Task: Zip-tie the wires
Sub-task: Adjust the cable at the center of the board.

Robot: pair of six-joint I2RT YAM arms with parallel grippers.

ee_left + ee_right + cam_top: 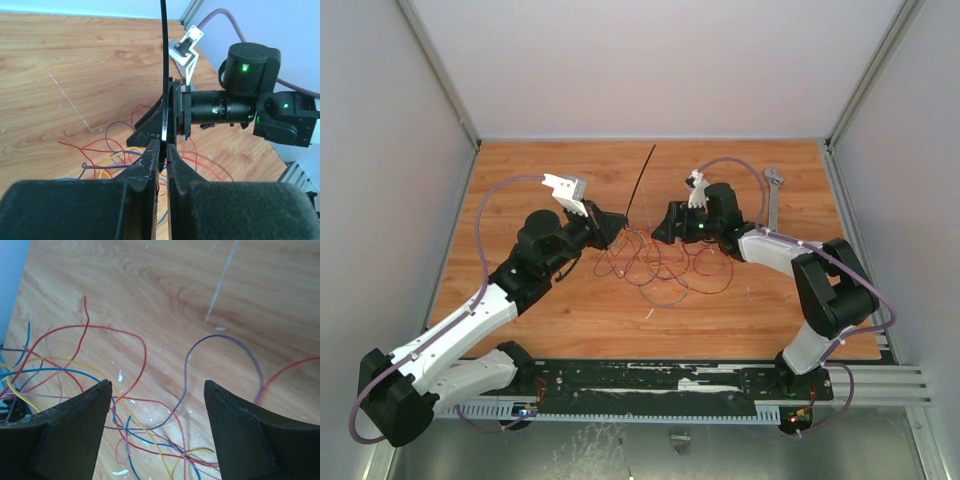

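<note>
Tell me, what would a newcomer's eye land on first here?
A tangle of thin wires, mostly red, sprawls in the middle of the wooden table. The left tool pinches a thin black zip tie that points toward the far wall, while the right tool hangs open just above the wires. A silver wrench lies at the far right.

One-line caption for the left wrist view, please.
Left fingers pinch the upright black zip tie; the right arm faces them over loose wires on the wooden table.
</note>
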